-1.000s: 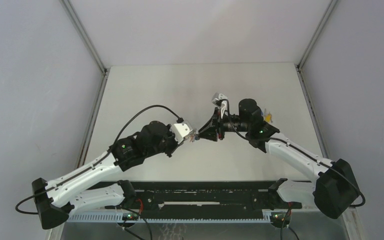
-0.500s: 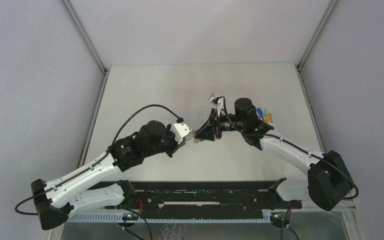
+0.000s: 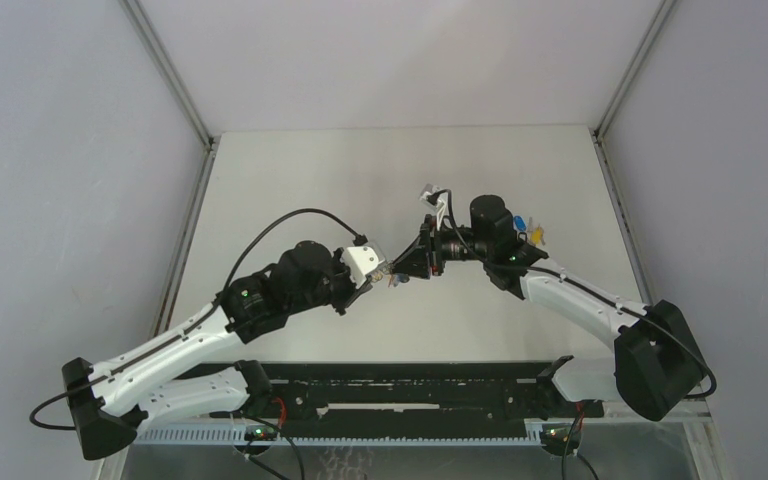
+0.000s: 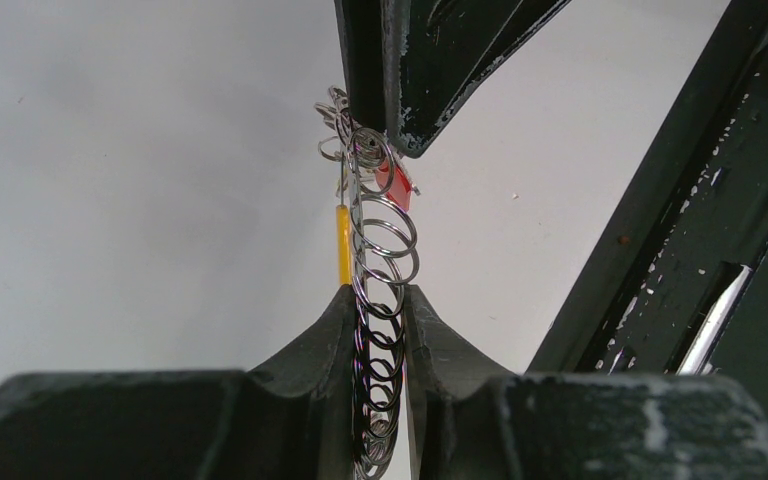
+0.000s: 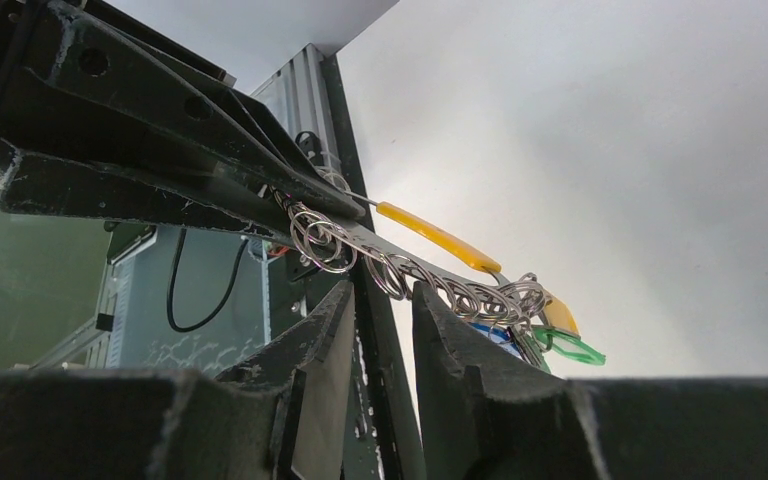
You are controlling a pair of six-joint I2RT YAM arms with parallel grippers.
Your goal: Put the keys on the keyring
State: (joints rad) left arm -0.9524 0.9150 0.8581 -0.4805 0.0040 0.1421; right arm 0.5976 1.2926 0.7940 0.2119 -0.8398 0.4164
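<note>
Mid-frame, the left gripper [image 4: 377, 298] clenches the keyring [image 4: 385, 235], while the right gripper is part open next to it; loose keys [image 3: 532, 230] lie at right.

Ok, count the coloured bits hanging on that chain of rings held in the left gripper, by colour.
On the keyring:
Yellow: 2, a long bar and a small tag
Red piece: 1
Green tag: 1
Blue piece: 1, mostly hidden
Total: 5
</note>
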